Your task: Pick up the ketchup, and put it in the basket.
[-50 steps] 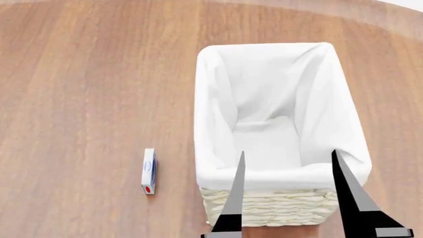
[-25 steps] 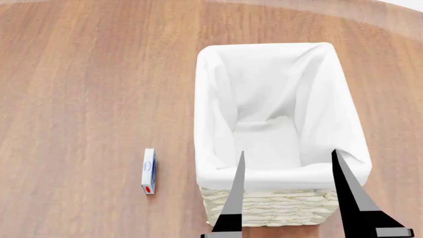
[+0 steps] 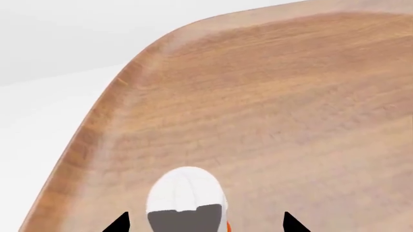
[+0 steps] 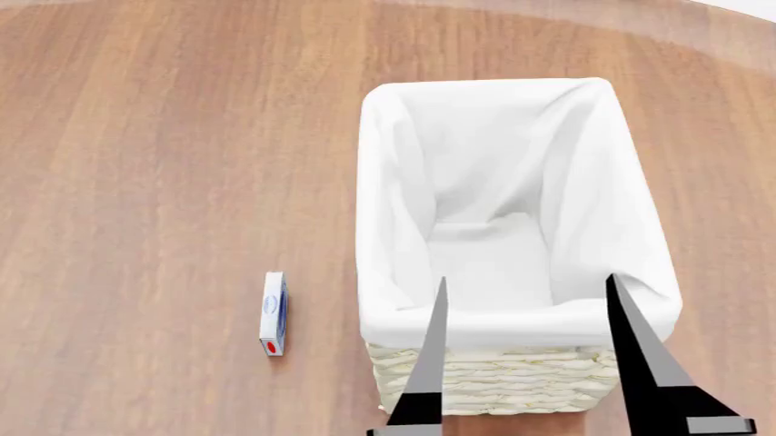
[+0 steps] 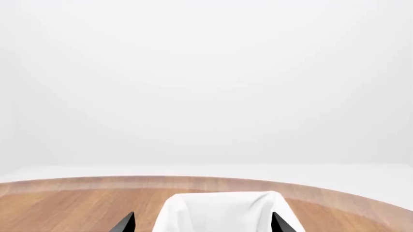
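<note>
Left gripper [image 3: 205, 223] straddles ketchup cap, grasp unconfirmed
Ketchup [image 3: 187, 198] sits between the left tips; can't tell if they're clamped. Verify grip before carrying. Right gripper [image 4: 525, 295] spread wide at basket's [image 4: 510, 381] 6 o'clock rim. Count: one ketchup, one basket, one small box [image 4: 274, 313] at its 8 o'clock.

1. A bare simulated test scene is showing, not a furnished room: blank white surroundings are wrapping a rounded wooden counter [image 4: 170, 163].
2. Household props are lying there: a lined basket [image 4: 510, 386] and a small box [image 4: 274, 313].
</note>
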Robot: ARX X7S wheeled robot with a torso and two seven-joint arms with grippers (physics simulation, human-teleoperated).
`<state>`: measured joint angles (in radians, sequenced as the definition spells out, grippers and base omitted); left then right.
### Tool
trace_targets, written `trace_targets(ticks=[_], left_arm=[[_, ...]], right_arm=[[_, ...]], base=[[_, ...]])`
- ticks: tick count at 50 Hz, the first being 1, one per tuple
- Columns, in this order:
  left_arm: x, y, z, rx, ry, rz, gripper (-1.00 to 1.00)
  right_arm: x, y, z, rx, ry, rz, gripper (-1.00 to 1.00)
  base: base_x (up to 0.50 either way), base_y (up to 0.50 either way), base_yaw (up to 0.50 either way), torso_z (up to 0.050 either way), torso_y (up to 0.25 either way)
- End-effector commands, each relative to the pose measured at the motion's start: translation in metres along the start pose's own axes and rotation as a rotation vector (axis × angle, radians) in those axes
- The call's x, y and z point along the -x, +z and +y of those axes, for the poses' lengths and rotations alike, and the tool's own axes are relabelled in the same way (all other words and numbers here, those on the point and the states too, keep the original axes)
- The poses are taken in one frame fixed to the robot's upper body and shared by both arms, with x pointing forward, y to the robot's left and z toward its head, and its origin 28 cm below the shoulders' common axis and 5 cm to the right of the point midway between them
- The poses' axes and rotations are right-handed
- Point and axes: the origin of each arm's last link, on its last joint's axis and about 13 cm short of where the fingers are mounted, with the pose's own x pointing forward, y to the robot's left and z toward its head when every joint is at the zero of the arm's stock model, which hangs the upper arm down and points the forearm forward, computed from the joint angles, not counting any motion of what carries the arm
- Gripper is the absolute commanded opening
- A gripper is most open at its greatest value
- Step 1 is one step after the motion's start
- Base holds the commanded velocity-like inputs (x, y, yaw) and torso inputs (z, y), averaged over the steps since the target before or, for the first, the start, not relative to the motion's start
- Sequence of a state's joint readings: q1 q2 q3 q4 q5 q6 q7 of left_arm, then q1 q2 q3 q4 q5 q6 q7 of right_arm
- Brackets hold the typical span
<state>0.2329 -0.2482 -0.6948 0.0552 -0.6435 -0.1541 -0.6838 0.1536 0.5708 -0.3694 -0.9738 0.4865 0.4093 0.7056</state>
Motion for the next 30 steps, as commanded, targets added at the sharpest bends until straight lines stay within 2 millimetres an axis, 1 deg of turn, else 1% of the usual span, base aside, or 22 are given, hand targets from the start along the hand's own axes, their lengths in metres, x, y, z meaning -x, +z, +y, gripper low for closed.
trace_targets(ticks=[1,12,13,21,30], left_arm=[[-0.0071,-0.0066,0.0043,0.033,0.058,0.029,1.0],[-0.0076,-0.0031,0.0035,0.021,0.063,0.004,1.0],[-0.0069,-0.002,0.004,0.017,0.075,-0.02,-1.0],[-0.0082,-0.0032,0.0055,0.019,0.076,-0.015,-1.0],[-0.0061,0.001,0.0076,0.018,0.086,-0.023,-1.0]], right_arm=[[-0.0049,0.0002,-0.0008,0.0,-0.002,-0.025,1.0],[-0.0049,0.0003,-0.001,0.001,-0.004,-0.025,1.0],[-0.005,0.0001,-0.0012,0.001,-0.005,-0.025,1.0],[-0.0051,-0.0011,-0.0011,-0.002,-0.006,-0.02,1.0],[-0.0051,-0.0015,-0.0007,-0.004,-0.005,-0.018,1.0]], base=[[0.0,0.0,0.0,0.0,0.0],[0.0,0.0,0.0,0.0,0.0],[0.0,0.0,0.0,0.0,0.0],[0.0,0.0,0.0,0.0,0.0],[0.0,0.0,0.0,0.0,0.0]])
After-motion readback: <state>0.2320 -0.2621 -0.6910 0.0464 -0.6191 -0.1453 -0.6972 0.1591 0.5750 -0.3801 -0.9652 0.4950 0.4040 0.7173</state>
